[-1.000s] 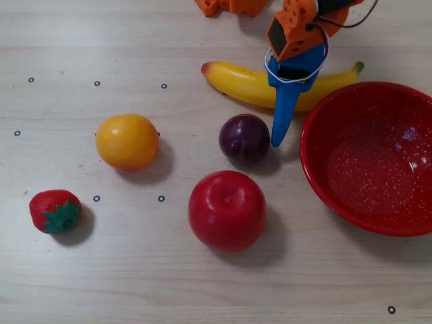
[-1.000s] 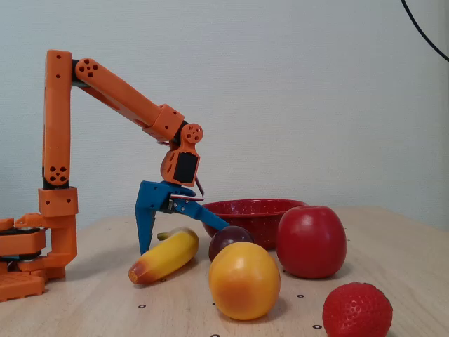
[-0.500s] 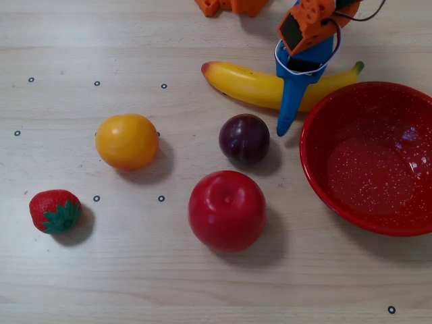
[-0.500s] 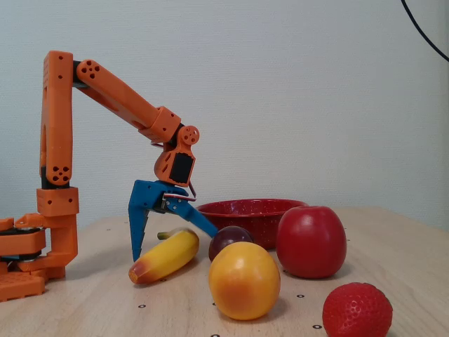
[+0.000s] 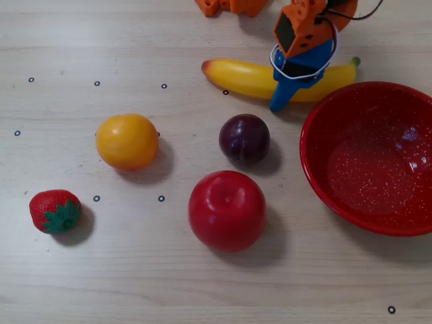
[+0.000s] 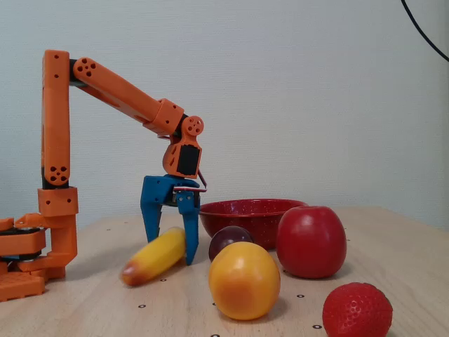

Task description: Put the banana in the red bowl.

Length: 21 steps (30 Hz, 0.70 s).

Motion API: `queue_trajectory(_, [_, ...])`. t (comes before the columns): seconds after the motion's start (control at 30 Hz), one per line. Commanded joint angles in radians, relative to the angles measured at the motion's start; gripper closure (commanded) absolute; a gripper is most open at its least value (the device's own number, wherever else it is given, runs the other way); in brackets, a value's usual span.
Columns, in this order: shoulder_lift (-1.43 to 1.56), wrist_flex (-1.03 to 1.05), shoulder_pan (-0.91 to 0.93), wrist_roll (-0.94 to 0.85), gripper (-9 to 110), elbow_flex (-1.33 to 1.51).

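The yellow banana [image 5: 239,76] lies along the far side of the table, its green stem next to the red bowl's rim. The red bowl [image 5: 317,177] sits at the right and holds nothing. My blue gripper [image 5: 283,84] straddles the banana right of its middle, one finger on the near side and the other hidden on the far side. In the fixed view the gripper [image 6: 172,249] points straight down with its fingers pressed on either side of the banana [image 6: 149,260], whose orange end rests low on the table. The red bowl [image 6: 245,212] stands just behind.
A dark plum [image 5: 244,138] lies just in front of the gripper, left of the bowl. A red apple [image 5: 226,210], a round orange fruit [image 5: 126,141] and a strawberry [image 5: 55,210] sit nearer the front. The orange arm base [image 6: 42,246] stands at the far edge.
The gripper's wide-open fingers have swung upright and narrowed onto the banana. The banana has shifted slightly toward the far edge and tilted.
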Motion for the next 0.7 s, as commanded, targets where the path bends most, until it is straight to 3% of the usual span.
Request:
queue_trajectory(0.0, [0.034, 0.009, -0.012, 0.02, 95, -0.017])
queue_trajectory(0.07, [0.034, 0.015, -0.014, 0.015, 101, -0.017])
queue_trajectory(0.27, [0.034, 0.061, -0.008, -0.008, 101, -0.035])
queue_trajectory(0.67, [0.089, 0.379, 0.017, -0.061, 101, -0.216])
